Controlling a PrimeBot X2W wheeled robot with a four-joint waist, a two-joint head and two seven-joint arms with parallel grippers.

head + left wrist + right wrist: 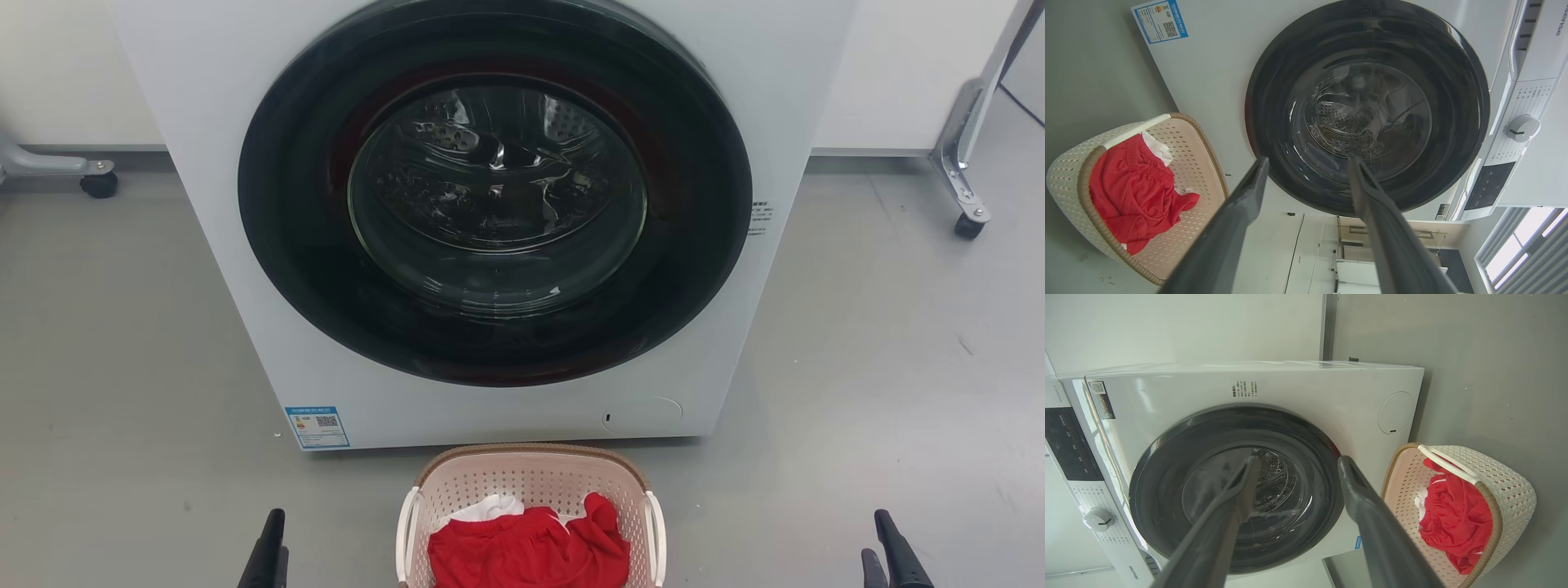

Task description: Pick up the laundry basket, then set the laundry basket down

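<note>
Approach looks to be the step in hand: the laundry basket [522, 478] sits on the floor [122, 367] just in front of the washer [245, 269], below its round door, and neither arm touches it. The left end effector [1308, 161] has its two fingers spread with nothing between them, and the right end effector [1299, 459] is likewise spread and empty. In the head view they stand well apart on either side of the basket, low in the frame. A two-armed lift seems the sound choice. Each arm should swing inward toward the white handle on its own side, the left handle [406, 531] and the right handle [655, 531], so that the fingers straddle the bar, not the perforated wall (which would likely flex under a pinch). Both should close at about the same time and rise together, keeping the woven-look rim level so the red garment [531, 551] and the white cloth [490, 508] under it stay inside. The load looks light, so little force should be needed. The main risks are a lopsided lift and scraping the washer front. The basket's near edge is cut off in the head view, so clearance there cannot be judged.
</note>
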